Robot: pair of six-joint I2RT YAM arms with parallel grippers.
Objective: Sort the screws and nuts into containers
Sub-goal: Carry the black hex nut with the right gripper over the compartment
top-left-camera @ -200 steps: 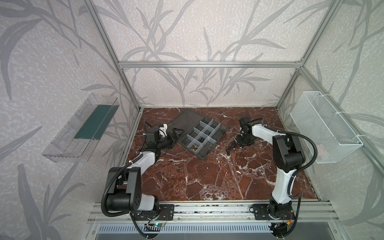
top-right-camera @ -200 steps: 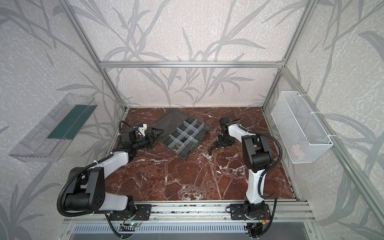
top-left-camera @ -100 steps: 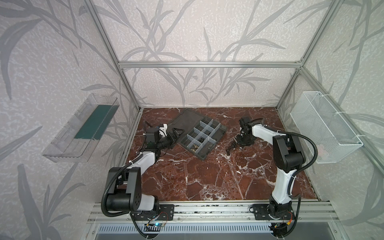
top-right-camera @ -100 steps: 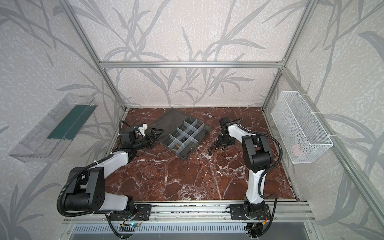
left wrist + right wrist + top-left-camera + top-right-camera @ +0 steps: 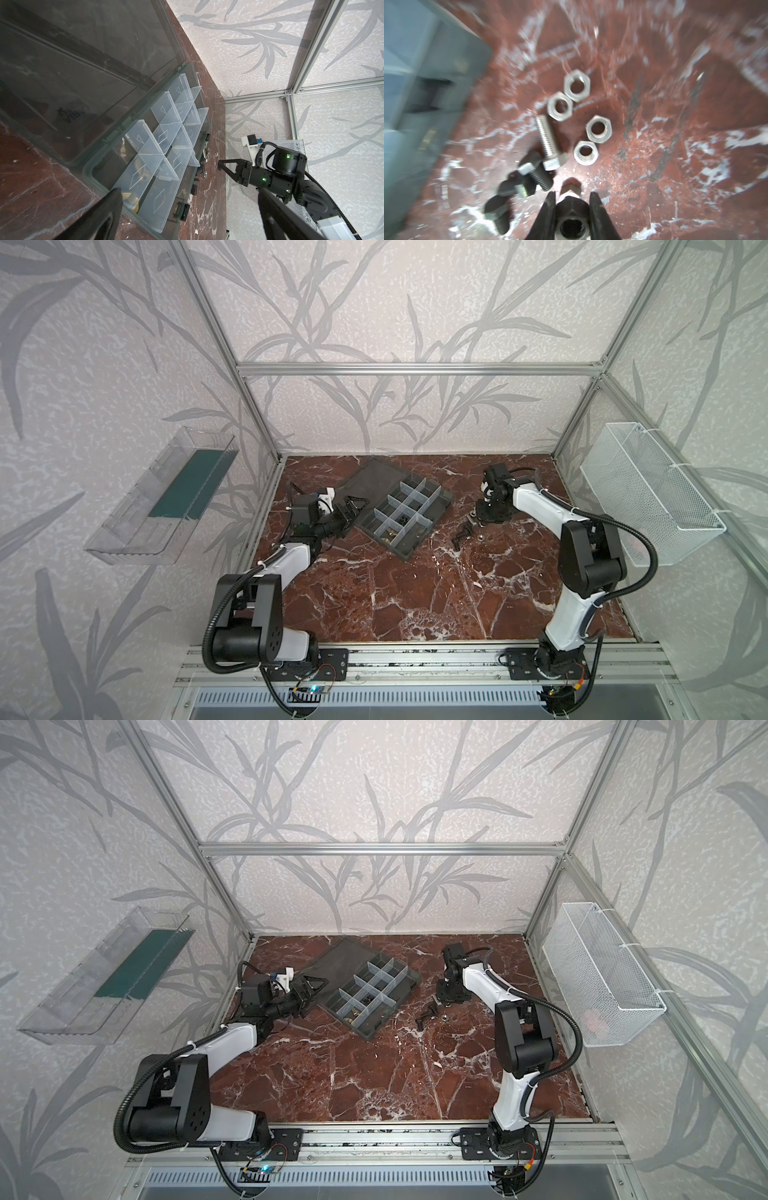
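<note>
Worktop (image 5: 374, 593): red-brown marble with white veins, inside an aluminium frame and walls papered with grey leaves.
Side walls: clear bin (image 5: 166, 497) hangs on the left wall and white mesh basket (image 5: 648, 493) on the right, both well clear of the action.
Organizer box (image 5: 432, 516): sits at the back centre and askew, with its lid (image 5: 370, 481) thrown open flat on the worktop behind it.
Containers (image 5: 166, 133): whitish dividers cut the box into square cells. One near cell holds brass-coloured pieces (image 5: 128, 197) and a middle cell holds dark bits (image 5: 401, 519).
Screws (image 5: 537, 176): loose on the marble just right of the box, with the dark ones lying on their sides and crossing one another.
Silver bolt (image 5: 548, 143): lies flat, with its head against the dark heap and its shaft aimed at the nearest pair of nuts.
Nuts (image 5: 599, 128): four silver ones lie flat with their holes facing up, just beside the bolts.
Right gripper (image 5: 572, 196): low over the pile, with its jaws drawn narrow on either side of a fifth nut (image 5: 570, 190). They pinch it.
Left gripper (image 5: 355, 506): level with the lid's left edge, jaws spread wide with nothing between them.
Hard to see: the right wrist view smears towards its edges, so the box corner (image 5: 425, 83) is a blur. In both top views the hardware is only specks.
</note>
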